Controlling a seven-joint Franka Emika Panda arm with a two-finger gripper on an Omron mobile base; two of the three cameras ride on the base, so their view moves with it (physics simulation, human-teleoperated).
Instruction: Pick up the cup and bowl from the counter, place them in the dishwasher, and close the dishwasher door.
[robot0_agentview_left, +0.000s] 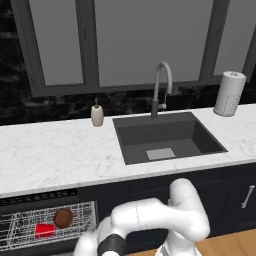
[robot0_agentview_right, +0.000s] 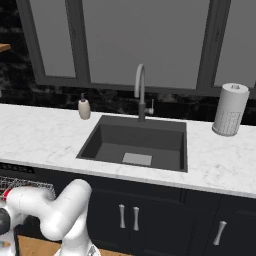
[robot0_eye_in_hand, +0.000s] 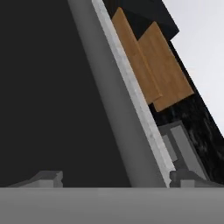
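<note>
The red cup (robot0_agentview_left: 45, 230) lies in the white wire rack (robot0_agentview_left: 20, 220) of the open dishwasher (robot0_agentview_left: 37, 196). The reddish-brown bowl (robot0_agentview_left: 63, 218) sits just right of it in the same rack. My arm bends low and to the left, in front of the dishwasher. In the hand view my gripper (robot0_eye_in_hand: 118, 178) is open, fingertips (robot0_eye_in_hand: 49, 177) wide apart. Close ahead of them is a flat dark panel (robot0_eye_in_hand: 48, 87) with a grey edge (robot0_eye_in_hand: 113, 100), apparently the dishwasher door. Whether the fingers touch it cannot be told.
The marble counter (robot0_agentview_left: 55, 155) holds the dark sink (robot0_agentview_left: 167, 137) with its faucet (robot0_agentview_left: 161, 85), a beige soap dispenser (robot0_agentview_left: 97, 114) and a paper towel roll (robot0_agentview_left: 229, 93). Dark cabinet doors with silver handles (robot0_agentview_right: 128, 217) stand under the sink. Wooden shelves (robot0_eye_in_hand: 153, 65) show in the hand view.
</note>
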